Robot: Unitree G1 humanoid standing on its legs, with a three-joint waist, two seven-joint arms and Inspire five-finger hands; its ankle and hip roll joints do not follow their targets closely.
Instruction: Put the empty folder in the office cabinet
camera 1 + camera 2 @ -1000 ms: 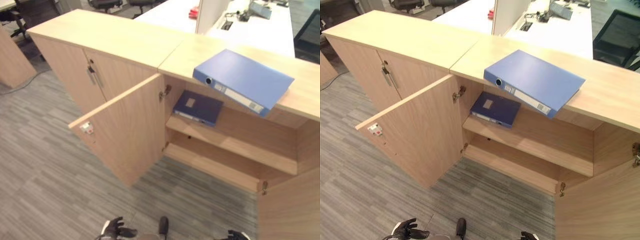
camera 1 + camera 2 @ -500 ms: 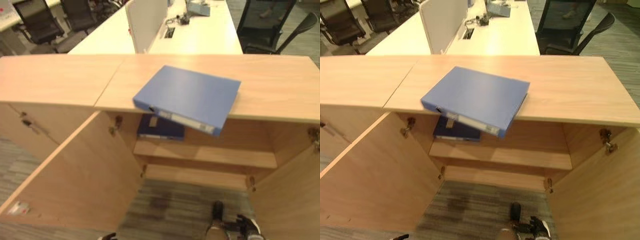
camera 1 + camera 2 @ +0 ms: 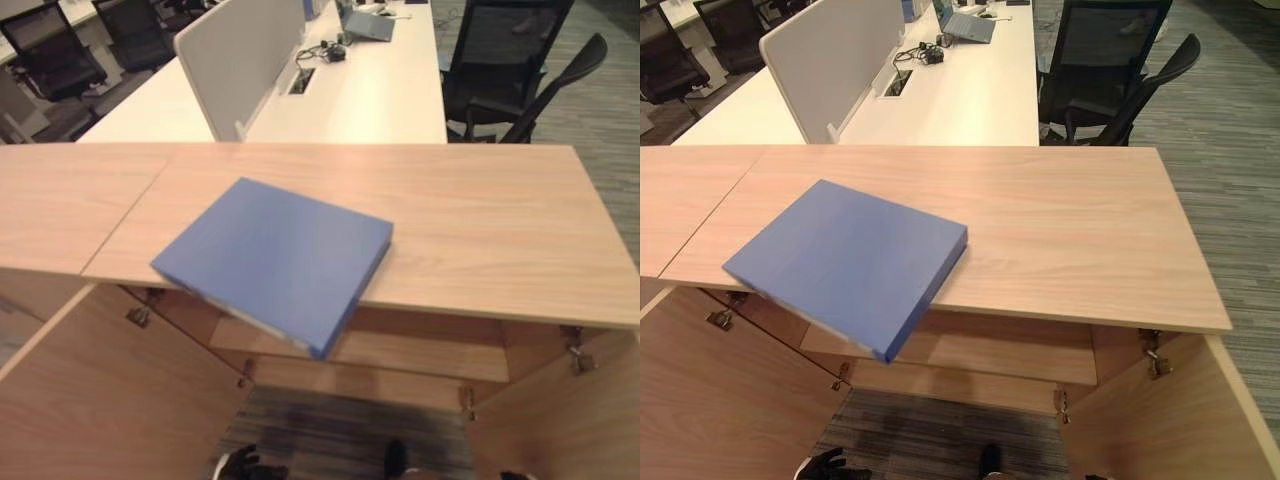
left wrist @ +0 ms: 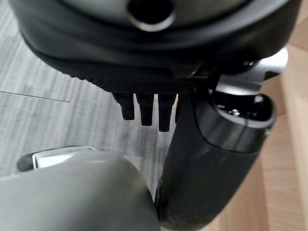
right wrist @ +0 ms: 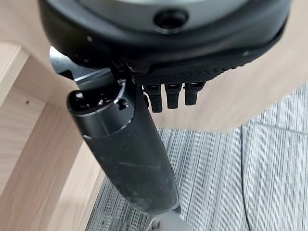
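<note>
A blue folder [image 3: 275,260] lies flat on the wooden cabinet top [image 3: 480,225], with one corner hanging out over the front edge. Below it the office cabinet stands with both doors swung open, the left door [image 3: 100,400] and the right door [image 3: 575,430]. An inner shelf [image 3: 430,355] shows under the top. My left hand [image 3: 240,465] hangs low near the floor, well below the folder, and my right hand [image 5: 163,38] hangs low by the right door. In the wrist views the left hand's fingers [image 4: 142,108] and the right hand's fingers [image 5: 173,98] are straight and hold nothing.
Behind the cabinet stands a long white desk [image 3: 370,95] with a grey divider panel [image 3: 235,60] and a laptop [image 3: 370,25]. Black office chairs [image 3: 510,70] stand at the back right. Grey striped carpet [image 3: 330,430] lies before the cabinet.
The whole picture has shifted: the camera has come closer and now looks down on the cabinet top. The blue folder lies where it did. The darker folder on the shelf is now hidden.
</note>
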